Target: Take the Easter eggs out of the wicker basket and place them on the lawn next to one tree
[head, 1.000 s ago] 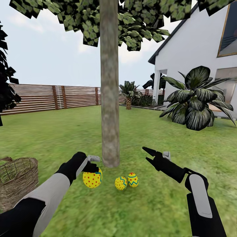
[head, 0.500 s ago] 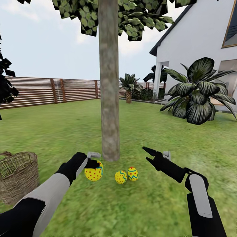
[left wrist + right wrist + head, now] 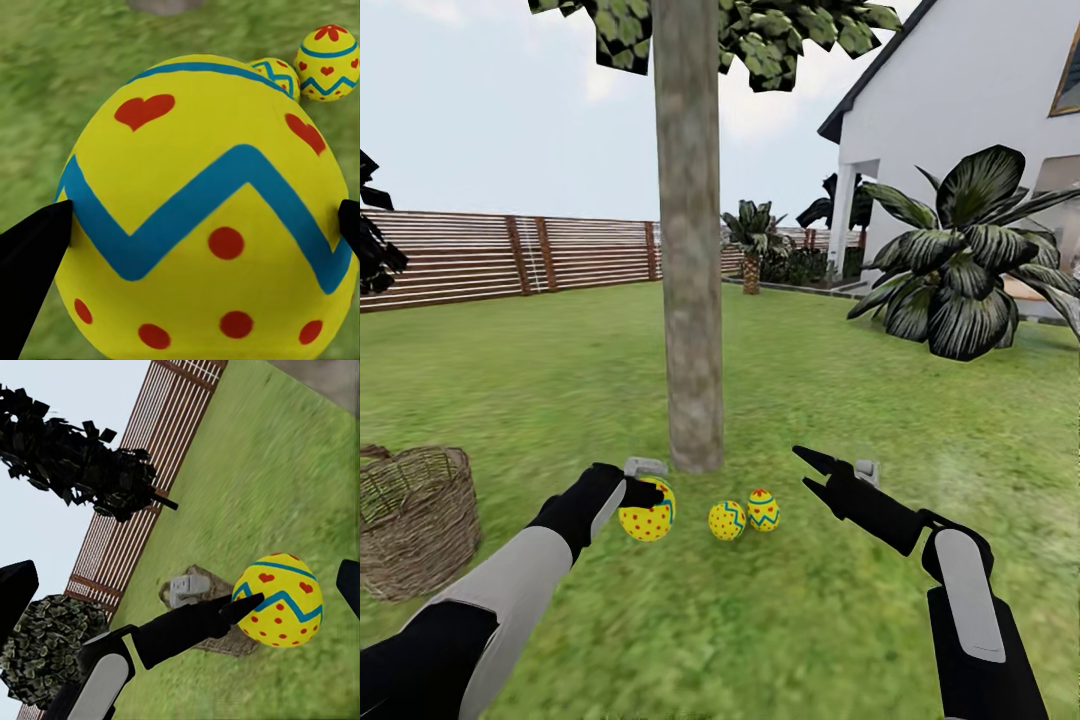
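Observation:
A yellow Easter egg [image 3: 648,511] [image 3: 202,210] [image 3: 281,604] with blue zigzag and red dots sits between the fingers of my left gripper [image 3: 651,497], which is shut on it just above the lawn [image 3: 780,620]. Two more eggs [image 3: 726,520] [image 3: 763,509] lie on the grass just right of it, at the foot of the tree [image 3: 690,300]. In the left wrist view they show beyond the held one [image 3: 279,75] [image 3: 328,60]. The wicker basket [image 3: 415,520] stands at the left; I cannot see inside it. My right gripper [image 3: 812,471] hangs open and empty to the right of the eggs.
A brown slat fence [image 3: 510,255] closes the far side of the garden. A broad-leaved dark plant [image 3: 960,270] and a white house [image 3: 960,110] stand at the right. Open grass stretches around the trunk.
The head view has shifted, so the tree base, the eggs and the basket sit higher in the picture. The held egg sits closer to my left hand. My right arm looks the same.

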Motion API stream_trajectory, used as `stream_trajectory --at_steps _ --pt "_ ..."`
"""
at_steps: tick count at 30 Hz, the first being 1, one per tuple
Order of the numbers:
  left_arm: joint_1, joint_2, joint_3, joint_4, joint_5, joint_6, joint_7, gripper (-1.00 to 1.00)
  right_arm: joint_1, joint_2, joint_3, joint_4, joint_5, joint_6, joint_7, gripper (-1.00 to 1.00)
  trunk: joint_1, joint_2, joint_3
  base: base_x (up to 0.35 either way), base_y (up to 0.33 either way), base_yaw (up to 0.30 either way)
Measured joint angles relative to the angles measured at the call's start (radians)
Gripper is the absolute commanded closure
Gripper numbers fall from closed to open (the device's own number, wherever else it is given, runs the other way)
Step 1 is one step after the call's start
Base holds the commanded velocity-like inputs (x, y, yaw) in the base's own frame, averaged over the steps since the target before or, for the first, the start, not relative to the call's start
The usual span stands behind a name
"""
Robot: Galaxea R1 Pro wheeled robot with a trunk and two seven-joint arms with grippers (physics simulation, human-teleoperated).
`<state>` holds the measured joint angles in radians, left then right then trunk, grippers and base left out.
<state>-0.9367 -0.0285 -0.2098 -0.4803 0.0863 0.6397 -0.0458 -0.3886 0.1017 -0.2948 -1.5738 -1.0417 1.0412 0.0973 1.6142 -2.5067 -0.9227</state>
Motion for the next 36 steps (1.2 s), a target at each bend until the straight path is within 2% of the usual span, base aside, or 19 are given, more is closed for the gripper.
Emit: stream_trajectory --at_steps 5,12,27,36 --pt "0.000 0.000 0.000 0.000 0.000 0.000 0.000 1.00 0.000 0.000 0.000 0.000 0.000 0.000 0.001 -1.00 0.002 -0.001 -0.015 0.000 0.000 -0.179" --pt "0.000 0.000 0.000 0.000 0.000 0.000 0.000 1.00 0.000 0.000 0.000 -0.001 -0.001 0.000 0.001 -1.00 0.002 -0.001 -0.012 0.021 0.000 -0.043" --pt "0.000 0.000 0.000 0.000 -0.001 0.001 0.000 1.00 0.000 0.000 0.000 -0.001 -0.001 0.000 0.001 -1.00 0.002 -0.001 -0.012 0.298 0.000 -0.001" --pt "0.000 0.000 0.000 0.000 -0.001 0.000 0.000 1.00 0.000 0.001 0.000 -0.001 -0.001 0.000 0.001 -1.00 0.002 -0.001 -0.012 0.051 0.000 0.000"
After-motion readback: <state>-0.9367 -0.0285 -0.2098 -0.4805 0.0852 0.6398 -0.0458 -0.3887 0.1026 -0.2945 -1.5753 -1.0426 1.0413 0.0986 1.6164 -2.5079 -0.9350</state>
